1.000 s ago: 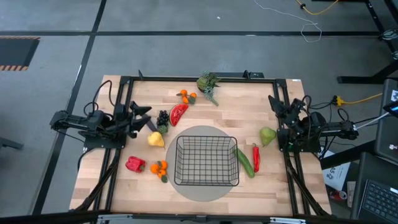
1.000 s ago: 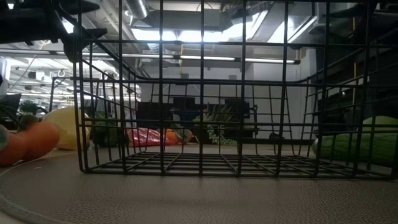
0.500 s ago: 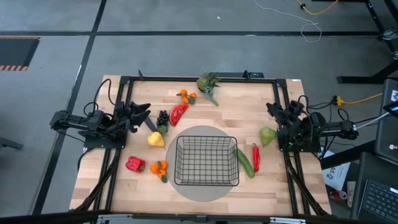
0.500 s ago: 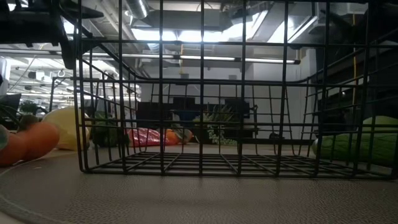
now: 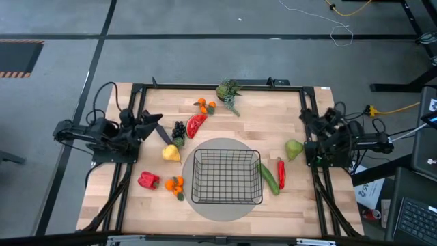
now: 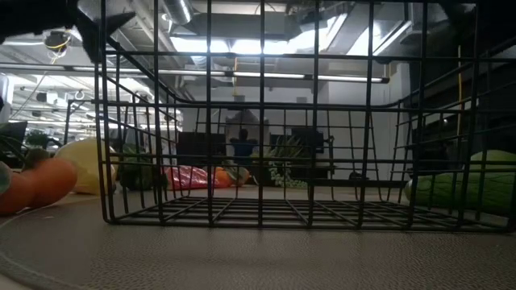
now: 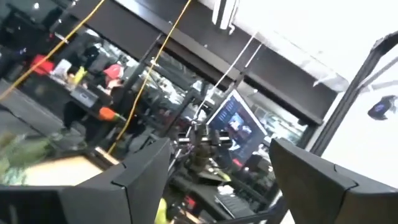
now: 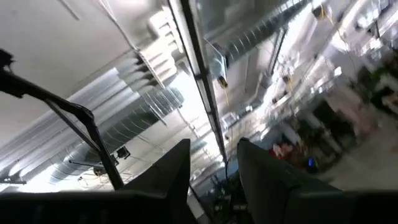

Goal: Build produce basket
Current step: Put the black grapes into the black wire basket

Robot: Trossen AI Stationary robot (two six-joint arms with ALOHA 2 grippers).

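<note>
The wooden surface carried a grey round mat, and on it the black wire-mesh basket sat empty, between the two arms and well apart from both. The left gripper hung with its jaws apart; just ahead of them lay the yellow fruit and dark grapes. The right gripper hung at the opposite edge, jaws narrowly apart, with the green pear near and below them.

The basket stands open-topped and empty near the table's front edge. The cucumber touches its right side; oranges crowd its left. The front corners lie bare.
</note>
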